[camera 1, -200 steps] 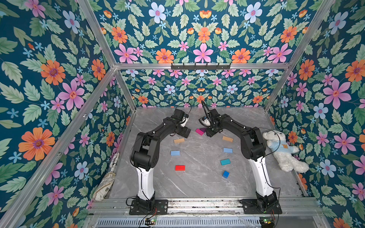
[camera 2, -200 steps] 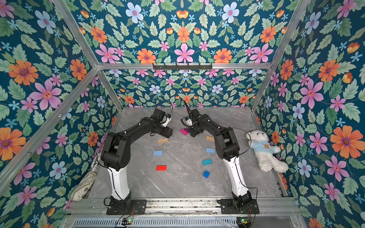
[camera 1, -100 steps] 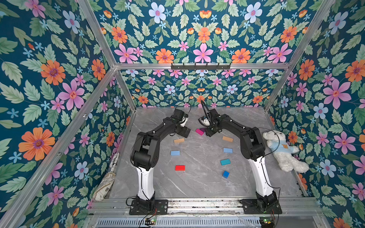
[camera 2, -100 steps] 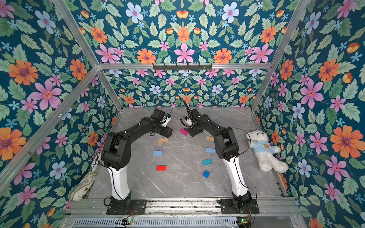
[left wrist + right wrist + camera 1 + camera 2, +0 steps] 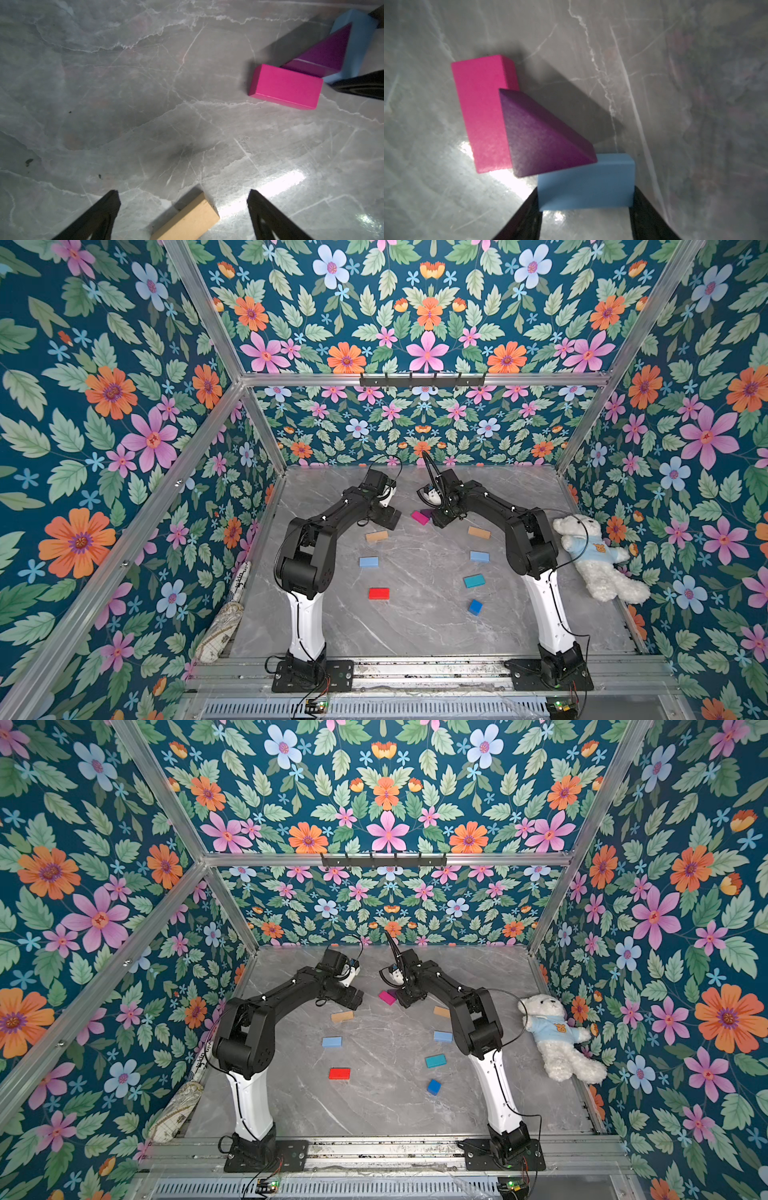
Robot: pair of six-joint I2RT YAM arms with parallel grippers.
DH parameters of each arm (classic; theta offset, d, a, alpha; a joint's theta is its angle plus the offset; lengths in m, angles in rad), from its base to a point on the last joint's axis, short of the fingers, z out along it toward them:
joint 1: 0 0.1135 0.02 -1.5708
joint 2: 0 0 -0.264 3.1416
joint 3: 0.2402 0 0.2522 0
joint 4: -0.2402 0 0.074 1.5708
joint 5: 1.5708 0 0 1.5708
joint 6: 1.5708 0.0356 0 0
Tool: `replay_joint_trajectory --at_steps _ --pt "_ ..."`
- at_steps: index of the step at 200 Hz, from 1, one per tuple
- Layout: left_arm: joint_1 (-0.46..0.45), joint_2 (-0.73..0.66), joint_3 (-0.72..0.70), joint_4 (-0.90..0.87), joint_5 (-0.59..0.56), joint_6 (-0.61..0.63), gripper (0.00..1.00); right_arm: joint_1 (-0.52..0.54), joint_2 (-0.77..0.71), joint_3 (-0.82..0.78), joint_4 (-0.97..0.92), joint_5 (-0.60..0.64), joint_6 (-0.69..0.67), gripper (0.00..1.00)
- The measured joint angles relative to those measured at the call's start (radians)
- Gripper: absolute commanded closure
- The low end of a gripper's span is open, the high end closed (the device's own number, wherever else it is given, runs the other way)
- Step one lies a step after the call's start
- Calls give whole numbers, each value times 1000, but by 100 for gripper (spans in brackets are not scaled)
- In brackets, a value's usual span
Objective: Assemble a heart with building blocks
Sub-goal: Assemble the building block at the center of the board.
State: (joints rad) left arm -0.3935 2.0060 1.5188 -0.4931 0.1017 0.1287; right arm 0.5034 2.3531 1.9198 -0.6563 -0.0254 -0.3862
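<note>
The right gripper (image 5: 585, 204) is clamped on a light blue block (image 5: 585, 180), with one finger on each short end. I cannot tell whether this block rests on the marble tabletop (image 5: 415, 626) or hangs just above it. Its long side lies along one side of the purple triangle (image 5: 542, 141). Another side of the triangle lies flat against the pink block (image 5: 481, 112). In both top views these three pieces sit toward the far edge of the tabletop, about midway between its left and right edges. The light blue one is hidden there under the gripper.

The left gripper (image 5: 184, 193) has its fingers spread wide and holds nothing. In the left wrist view the end of a tan block (image 5: 187, 220) shows between them. In the top views that tan block lies just beside the gripper, on the side toward the near edge.

The other blocks lie flat and well apart from one another, not joined into a heart.
- **Left half, going toward the near edge:** after the tan block come a second light blue block (image 5: 368, 562) and a red block (image 5: 378, 593).
- **Right half, going toward the near edge:** a second tan block (image 5: 478, 532), a third light blue block (image 5: 479, 557), a teal block (image 5: 474, 581) and a dark blue block (image 5: 475, 607), which is the one closest to that edge.

A white toy bear (image 5: 594, 556) in a pale blue shirt lies at the right edge of the tabletop, against the flowered wall.
</note>
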Motion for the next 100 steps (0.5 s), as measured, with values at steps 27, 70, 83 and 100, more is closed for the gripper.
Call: replay_joint_trajectory --at_steps 27,70,83,100 --pt "2 0 -6 0 0 0 1 0 0 -3 0 0 0 34" --pt "3 0 -17 0 0 -2 1 1 0 -8 8 -10 3 14" --pt "3 -2 -20 1 0 -3 1 1 -1 -11 9 -18 5 2" --pt "3 -5 -21 2 0 -3 0 2 -3 -13 5 -31 8 1"
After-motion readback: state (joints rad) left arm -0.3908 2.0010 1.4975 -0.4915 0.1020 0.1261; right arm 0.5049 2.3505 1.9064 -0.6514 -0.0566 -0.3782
